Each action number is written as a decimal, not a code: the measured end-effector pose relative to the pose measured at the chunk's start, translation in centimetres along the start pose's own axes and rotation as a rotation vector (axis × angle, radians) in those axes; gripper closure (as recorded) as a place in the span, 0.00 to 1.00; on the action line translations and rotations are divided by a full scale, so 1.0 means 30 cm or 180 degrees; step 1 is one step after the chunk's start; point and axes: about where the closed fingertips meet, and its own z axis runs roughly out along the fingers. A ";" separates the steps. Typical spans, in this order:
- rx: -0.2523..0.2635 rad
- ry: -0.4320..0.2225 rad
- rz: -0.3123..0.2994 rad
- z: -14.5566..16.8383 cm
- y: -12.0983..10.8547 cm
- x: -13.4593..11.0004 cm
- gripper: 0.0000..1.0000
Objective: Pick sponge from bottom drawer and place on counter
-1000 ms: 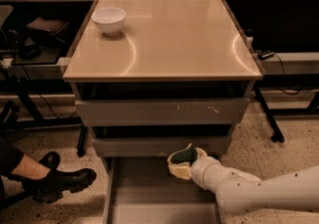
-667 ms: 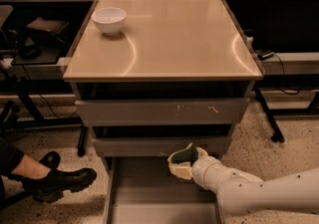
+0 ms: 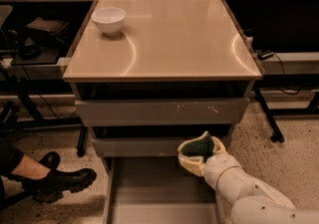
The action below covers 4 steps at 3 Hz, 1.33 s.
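My gripper, with cream-yellow padded fingers, hangs over the back right of the open bottom drawer, just in front of the middle drawer's front. A dark green pad, the sponge, sits between the fingers, which are closed on it. The drawer's grey floor is bare where it shows. The beige counter lies above and behind, with only a white bowl on it. My white arm comes in from the lower right.
The white bowl stands at the counter's far left corner. Two closed grey drawers sit under the counter. A person's black boot rests on the floor to the left. Dark shelves and cables flank the cabinet.
My gripper has risen a little and shifted slightly right with the sponge in it. The drawers, bowl and boot have not moved.
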 end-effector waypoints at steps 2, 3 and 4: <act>0.0505 -0.0483 -0.0065 -0.221 -0.045 -0.310 1.00; 0.0505 -0.0484 -0.0066 -0.221 -0.045 -0.311 1.00; 0.0579 -0.0575 -0.0148 -0.231 -0.054 -0.382 1.00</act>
